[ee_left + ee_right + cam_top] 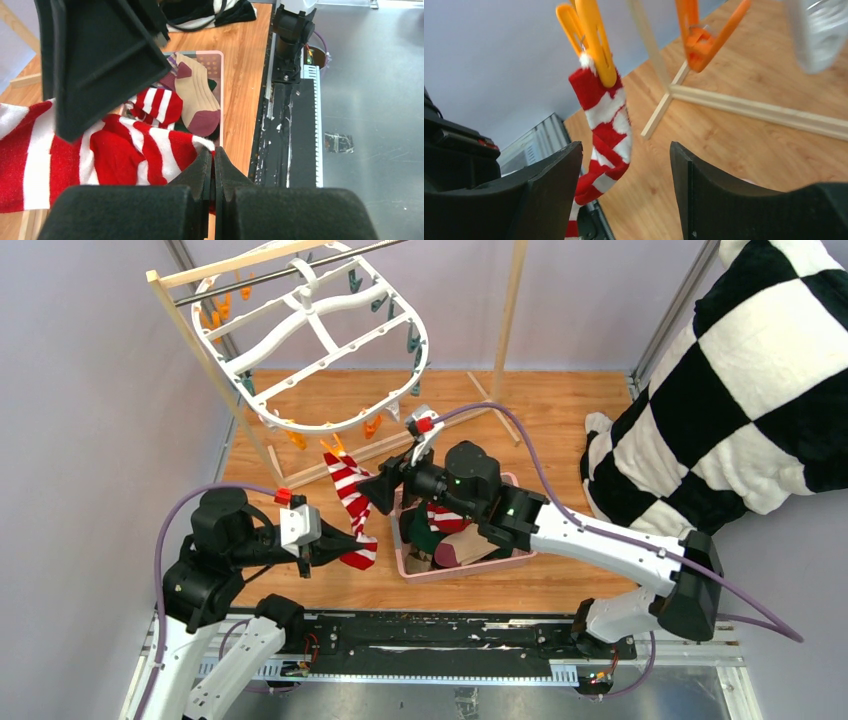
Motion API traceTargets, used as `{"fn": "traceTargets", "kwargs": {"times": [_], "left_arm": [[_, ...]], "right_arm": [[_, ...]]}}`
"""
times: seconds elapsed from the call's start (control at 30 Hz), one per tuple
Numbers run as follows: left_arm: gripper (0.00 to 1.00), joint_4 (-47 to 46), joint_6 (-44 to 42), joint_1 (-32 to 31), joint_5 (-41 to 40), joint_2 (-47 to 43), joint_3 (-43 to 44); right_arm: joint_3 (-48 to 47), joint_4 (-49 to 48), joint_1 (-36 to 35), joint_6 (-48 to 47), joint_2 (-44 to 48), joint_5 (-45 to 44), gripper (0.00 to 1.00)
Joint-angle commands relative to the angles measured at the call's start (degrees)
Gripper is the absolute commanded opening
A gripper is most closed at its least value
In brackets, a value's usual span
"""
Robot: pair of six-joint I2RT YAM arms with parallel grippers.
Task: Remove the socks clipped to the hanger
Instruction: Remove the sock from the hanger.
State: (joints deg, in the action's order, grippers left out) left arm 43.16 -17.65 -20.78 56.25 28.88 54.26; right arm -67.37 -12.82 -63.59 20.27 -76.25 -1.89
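Below hanger [300, 320], striped sock [352, 502] is hung from orange clip [594, 40]. Sock's lower end is clamped by left gripper [345, 543], jaws together on fabric. Right gripper [624, 150] is held beside sock's upper part, jaws apart, nothing gripped. Nearby, basket [470, 567] is filled with other socks [465, 548].

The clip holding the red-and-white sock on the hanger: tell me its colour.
The clip is orange, seen best in the right wrist view.

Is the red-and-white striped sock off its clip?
No: in the right wrist view the orange clip pinches the top of the red-and-white striped sock, which hangs from it.
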Motion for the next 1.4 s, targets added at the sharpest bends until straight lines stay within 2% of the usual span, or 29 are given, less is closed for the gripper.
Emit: {"fn": "traceTargets", "kwargs": {"times": [0.0,0.07,0.13,0.2,0.23,0.27,0.3,0.33,0.37,0.53,0.7,0.83,1.03,1.23,1.37], "left_arm": [[0.0,0.3,-1.9,-0.5,0.3,-0.1,1.0],[0.0,0.3,-2.2,-0.5,0.5,-0.2,0.7],[0.0,0.3,-2.4,-0.5,0.5,-0.1,0.8],[0.0,0.4,-1.9,-0.5,0.1,-0.1,1.0],[0.06,0.6,-1.5,-0.5,-0.4,-0.1,1.2],[0.31,1.0,-1.2,-0.5,-1.1,-0.1,1.3],[0.64,1.4,-0.5,-0.5,-2.1,0.0,1.4],[0.93,1.6,0.3,-0.5,-3.6,0.1,1.4],[0.99,1.7,1.3,-0.5,-5.6,0.2,1.4],[1.0,1.9,5.0,-0.5,-14.4,1.7,3.9],[0.97,-0.9,11.1,-0.4,-16.3,1.6,4.0],[0.94,-4.0,13.5,0.0,-18.0,1.8,2.2],[0.9,-8.4,14.0,2.9,-10.1,4.8,1.9],[0.89,-6.7,11.5,2.9,1.9,7.0,1.1],[0.85,-7.9,10.4,3.0,-1.7,7.2,1.0]], "right_arm": [[-2.1,1.1,1.1,5.1,-2.8,10.3,0.71],[-3.3,1.0,1.5,5.9,-4.0,12.2,0.7],[-4.3,0.9,2.4,7.4,-5.3,14.5,0.58],[-3.6,-2.2,3.3,8.5,-5.4,17.0,0.34],[-2.5,-4.6,3.7,8.7,-4.8,18.0,0.13],[-1.4,-7.0,4.2,9.2,-4.1,18.9,0.02],[0.0,-9.5,4.8,10.0,-3.5,19.9,0.0],[1.1,-11.9,5.7,11.1,-2.9,21.6,0.0],[2.1,-13.9,6.7,12.4,-2.6,23.5,0.0],[6.5,-21.7,11.9,17.1,0.0,34.3,0.0],[8.0,-19.3,13.7,17.0,1.5,41.0,0.0],[10.5,-22.9,13.7,20.0,2.1,45.2,0.0],[12.7,-28.9,13.5,24.9,2.0,50.0,0.0],[11.6,-31.3,12.8,26.4,0.4,50.5,0.0],[11.1,-33.7,12.2,28.4,-1.2,51.3,0.0]]}}
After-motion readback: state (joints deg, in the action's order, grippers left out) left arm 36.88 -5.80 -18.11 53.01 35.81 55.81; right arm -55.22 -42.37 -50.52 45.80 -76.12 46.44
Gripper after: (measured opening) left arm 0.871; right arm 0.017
